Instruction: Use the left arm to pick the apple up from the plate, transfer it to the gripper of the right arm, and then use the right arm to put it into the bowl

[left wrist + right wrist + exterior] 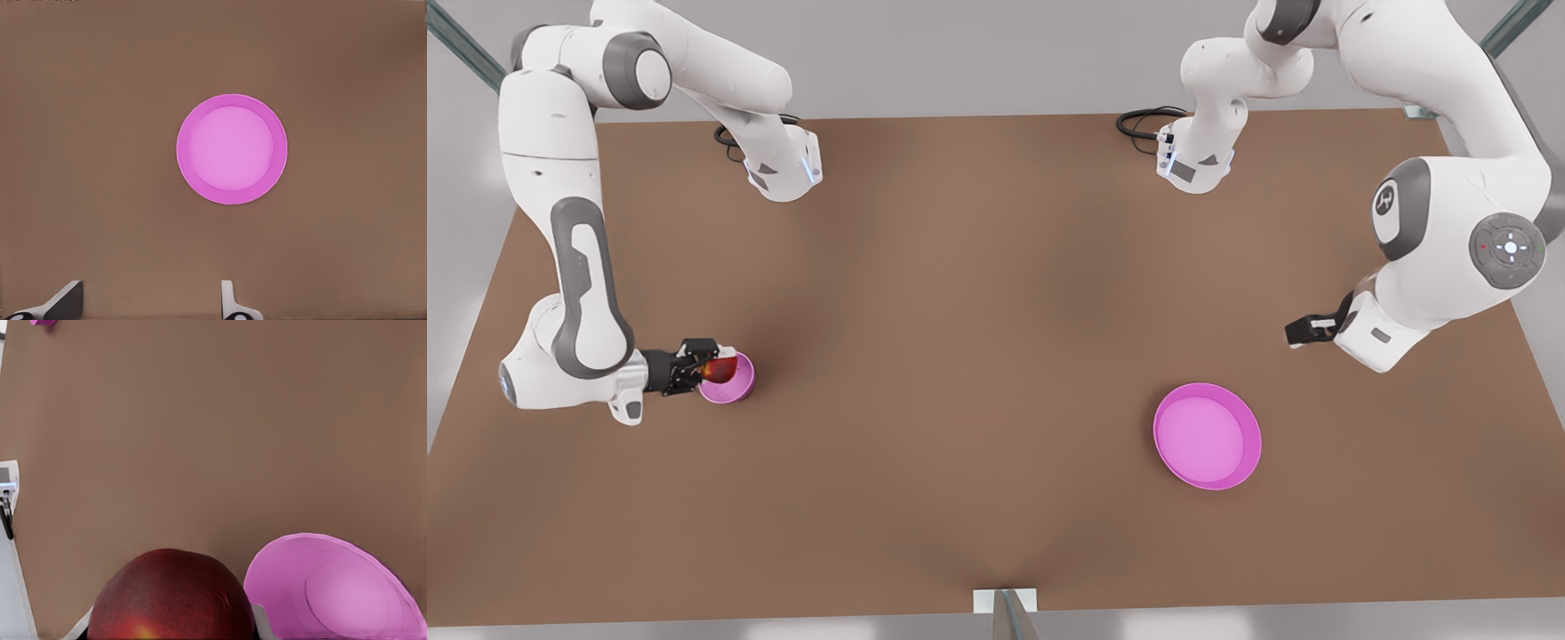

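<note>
At the lower left of the front view, the right gripper (710, 366) holds the apple (720, 365) between its fingers at the near rim of the bowl (734, 384), which sits on the desk (960, 311). In the right wrist view the apple (172, 595) sits beside the bowl's (333, 587) opening, not squarely over it; a release here could, by my reading, bounce it off the rim or tip the small bowl. At the front view's right, the left gripper (1303, 332) waits, fingers (63, 300) spread and empty, above the bare plate (1208, 436).
</note>
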Controlling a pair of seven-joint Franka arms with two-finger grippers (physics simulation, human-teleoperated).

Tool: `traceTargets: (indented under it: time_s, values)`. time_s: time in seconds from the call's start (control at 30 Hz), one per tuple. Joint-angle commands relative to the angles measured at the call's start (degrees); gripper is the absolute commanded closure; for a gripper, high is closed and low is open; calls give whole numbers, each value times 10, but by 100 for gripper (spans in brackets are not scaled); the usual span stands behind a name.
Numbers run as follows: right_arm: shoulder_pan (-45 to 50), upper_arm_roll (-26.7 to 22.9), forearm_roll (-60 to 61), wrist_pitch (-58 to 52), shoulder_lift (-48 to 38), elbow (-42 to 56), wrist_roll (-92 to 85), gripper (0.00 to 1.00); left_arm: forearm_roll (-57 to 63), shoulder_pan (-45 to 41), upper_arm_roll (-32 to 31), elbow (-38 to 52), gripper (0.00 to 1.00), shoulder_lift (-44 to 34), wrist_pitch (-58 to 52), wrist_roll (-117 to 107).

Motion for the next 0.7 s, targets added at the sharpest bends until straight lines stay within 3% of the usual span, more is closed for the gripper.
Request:
traceTargets:
  time_s: [0.0,0.13,0.17,0.2,0.23,0.4,0.53,0.67]
  values:
    - [-3,0,-13,32,4,-1,-16,24,0,0,0,0,0,-1,-3,161]
    - [-4,0,-16,47,9,-3,-16,22,0,0,0,0,0,-1,-3,161]
    - [-4,0,-16,47,9,-3,-16,17,0,0,0,0,0,0,-3,161]
    - [-4,0,-16,47,9,-3,-16,2,0,0,0,0,0,0,-4,161]
    - [-4,0,-16,47,9,-3,-16,0,0,-1,0,0,0,0,-5,161]
    - [-3,1,-16,37,8,20,-16,0,0,-1,0,0,0,-1,-5,161]
    - [4,4,-16,8,7,109,21,0,0,-1,0,0,0,-1,-7,160]
    - [126,5,-208,-55,-4,340,287,0,1,-2,0,0,0,-1,-6,159]
